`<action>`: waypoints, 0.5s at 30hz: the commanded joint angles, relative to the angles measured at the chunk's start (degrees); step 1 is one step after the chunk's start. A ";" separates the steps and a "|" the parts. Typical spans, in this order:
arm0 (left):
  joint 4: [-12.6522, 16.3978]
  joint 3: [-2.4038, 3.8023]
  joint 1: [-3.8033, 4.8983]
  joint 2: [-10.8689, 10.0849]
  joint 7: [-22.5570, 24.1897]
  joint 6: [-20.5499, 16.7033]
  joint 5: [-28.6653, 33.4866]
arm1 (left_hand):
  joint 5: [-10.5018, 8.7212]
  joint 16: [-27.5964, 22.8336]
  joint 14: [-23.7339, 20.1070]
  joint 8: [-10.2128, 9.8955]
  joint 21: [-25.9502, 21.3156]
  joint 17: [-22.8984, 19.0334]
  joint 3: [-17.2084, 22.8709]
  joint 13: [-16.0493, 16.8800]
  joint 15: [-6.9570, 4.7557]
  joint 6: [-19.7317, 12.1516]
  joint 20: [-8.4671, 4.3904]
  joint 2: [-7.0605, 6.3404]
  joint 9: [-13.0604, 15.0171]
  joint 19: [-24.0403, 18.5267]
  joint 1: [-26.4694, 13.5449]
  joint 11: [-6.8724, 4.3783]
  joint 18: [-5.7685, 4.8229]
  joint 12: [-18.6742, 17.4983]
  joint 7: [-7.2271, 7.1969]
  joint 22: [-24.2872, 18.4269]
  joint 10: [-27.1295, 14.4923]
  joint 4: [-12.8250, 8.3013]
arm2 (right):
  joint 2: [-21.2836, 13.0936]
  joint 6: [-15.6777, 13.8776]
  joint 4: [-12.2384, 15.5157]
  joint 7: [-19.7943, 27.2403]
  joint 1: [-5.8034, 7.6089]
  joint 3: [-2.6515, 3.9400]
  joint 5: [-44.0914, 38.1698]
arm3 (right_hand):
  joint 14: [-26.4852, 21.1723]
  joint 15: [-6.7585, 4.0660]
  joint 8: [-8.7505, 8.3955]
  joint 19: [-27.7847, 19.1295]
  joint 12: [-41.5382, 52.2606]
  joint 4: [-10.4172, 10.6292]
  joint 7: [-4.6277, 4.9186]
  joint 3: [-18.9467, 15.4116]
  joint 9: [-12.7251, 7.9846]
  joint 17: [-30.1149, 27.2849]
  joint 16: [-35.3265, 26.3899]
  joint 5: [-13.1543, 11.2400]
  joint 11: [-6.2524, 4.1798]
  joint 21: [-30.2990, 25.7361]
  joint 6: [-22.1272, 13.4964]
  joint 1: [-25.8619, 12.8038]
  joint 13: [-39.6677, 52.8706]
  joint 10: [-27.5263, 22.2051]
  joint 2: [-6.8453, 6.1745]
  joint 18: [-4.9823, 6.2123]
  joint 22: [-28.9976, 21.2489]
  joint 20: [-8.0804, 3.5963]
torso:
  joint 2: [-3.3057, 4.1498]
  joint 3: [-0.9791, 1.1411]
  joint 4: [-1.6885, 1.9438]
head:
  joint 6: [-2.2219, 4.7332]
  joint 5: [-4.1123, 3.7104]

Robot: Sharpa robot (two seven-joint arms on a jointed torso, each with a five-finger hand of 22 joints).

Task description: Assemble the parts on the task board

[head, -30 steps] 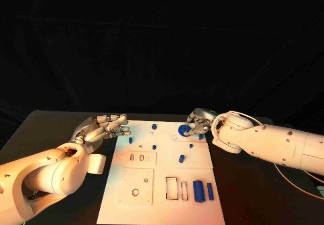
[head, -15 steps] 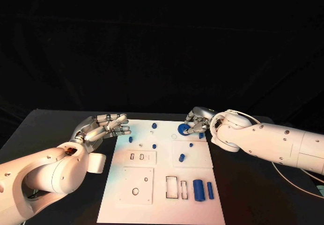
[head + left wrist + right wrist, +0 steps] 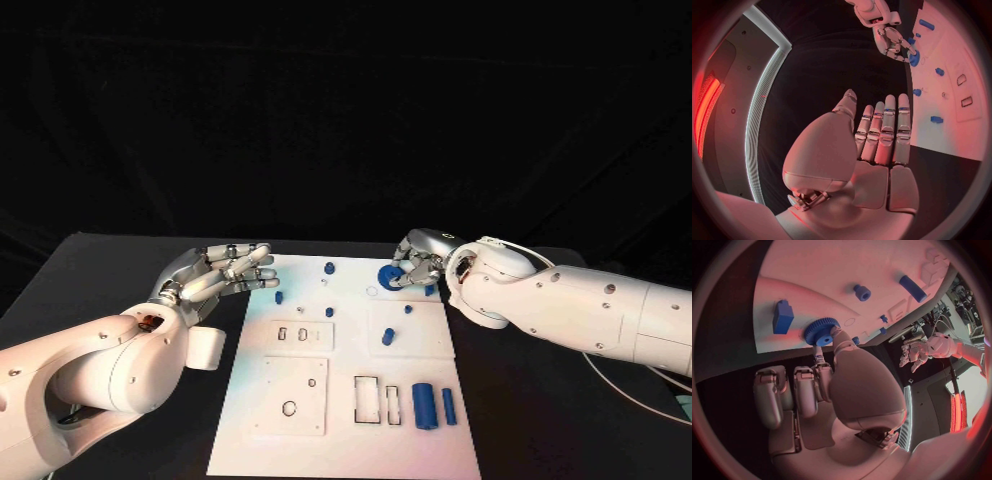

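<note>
A: Two hands are over the far end of the task board (image 3: 346,400). The right hand (image 3: 420,262) sits at the far right corner, fingers curled onto a blue gear (image 3: 391,276). How much of that gear can you make out?

B: Only part of it from the head camera, since the fingers cover its right side. The right wrist view is clearer: the toothed gear (image 3: 822,331) lies flat on the board close to its edge, with the thumb tip pressed on it. I cannot tell whether another finger closes on it from the other side.

A: And the left hand (image 3: 219,274)?

B: It holds nothing. In the left wrist view its fingers (image 3: 887,132) are stretched out, straight and side by side, over the black table (image 3: 87,280) just beside the board's left edge.

A: Anything cut off?

B: A square blue block (image 3: 783,316) stands just beside the gear, near the board's edge; from the head camera it is nearly hidden behind the right hand.

A: Open room?

B: The near half of the board is free of both arms. A thick blue cylinder (image 3: 423,405) and a thinner blue pin (image 3: 449,407) lie there beside two rectangular slots (image 3: 378,401).
</note>
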 commanded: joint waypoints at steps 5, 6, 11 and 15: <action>0.05 0.04 0.07 0.07 0.01 1.25 0.07 | 0.13 -0.28 -0.09 -0.28 -0.24 0.07 -0.04 -0.04 0.38 0.01 -0.07 0.13 -0.03 0.28 0.35 0.38 0.73 -0.31 0.24 -0.06 0.11 -0.48 | -0.14 -3.56 1.14 0.07 -0.10 -0.03 -4.72 | 5.48 -0.42 -0.32 5.99 0.45 0.18 -0.15 0.60 -0.10 12.65 0.21 0.76 0.01 0.30 0.57 0.22 5.56 0.55 0.34 -0.37 15.06 -0.65 | 0.01 -0.02 0.05 | 0.12 0.14; 0.04 0.04 0.07 0.08 0.00 1.25 0.07 | 0.13 -0.28 -0.09 -0.28 -0.24 0.07 -0.04 -0.04 0.38 0.01 -0.07 0.13 -0.03 0.28 0.35 0.38 0.73 -0.31 0.24 -0.06 0.11 -0.48 | -0.17 -3.65 1.36 0.09 -0.10 -0.03 -4.80 | 5.48 -0.45 -0.34 5.99 0.46 0.19 -0.18 0.66 -0.10 12.65 0.20 0.84 -0.01 0.30 0.63 0.22 5.56 0.56 0.35 -0.37 15.06 -0.67 | 0.00 -0.03 0.05 | 0.13 0.13; 0.03 0.04 0.07 0.10 -0.04 1.28 0.07 | 0.13 -0.28 -0.09 -0.28 -0.24 0.07 -0.04 -0.04 0.38 0.01 -0.07 0.13 -0.03 0.28 0.35 0.38 0.73 -0.31 0.24 -0.06 0.11 -0.48 | -0.35 -4.07 2.55 0.12 -0.10 -0.03 -4.77 | 5.48 -0.56 -0.44 5.99 0.52 0.23 -0.33 1.07 -0.11 12.63 0.20 1.09 -0.15 0.30 0.98 0.32 5.67 0.65 0.49 -0.37 15.06 -0.79 | -0.01 -0.05 0.01 | 0.11 0.34; 0.01 0.04 0.07 0.09 -0.05 1.27 0.07 | 0.13 -0.40 -0.16 -0.35 -0.27 0.06 -0.07 -0.05 0.41 -0.04 -0.06 0.18 -0.04 0.26 0.34 0.41 0.73 -0.40 0.26 -0.09 0.06 -0.51 | -0.39 -4.88 4.00 -0.12 0.04 -0.01 -5.23 | 5.48 -0.61 -0.49 5.99 0.52 0.23 -0.38 1.25 -0.12 12.65 0.20 1.16 -0.20 0.30 1.10 0.38 5.69 0.67 0.56 -0.37 15.06 -0.83 | -0.02 -0.08 0.05 | 0.19 0.53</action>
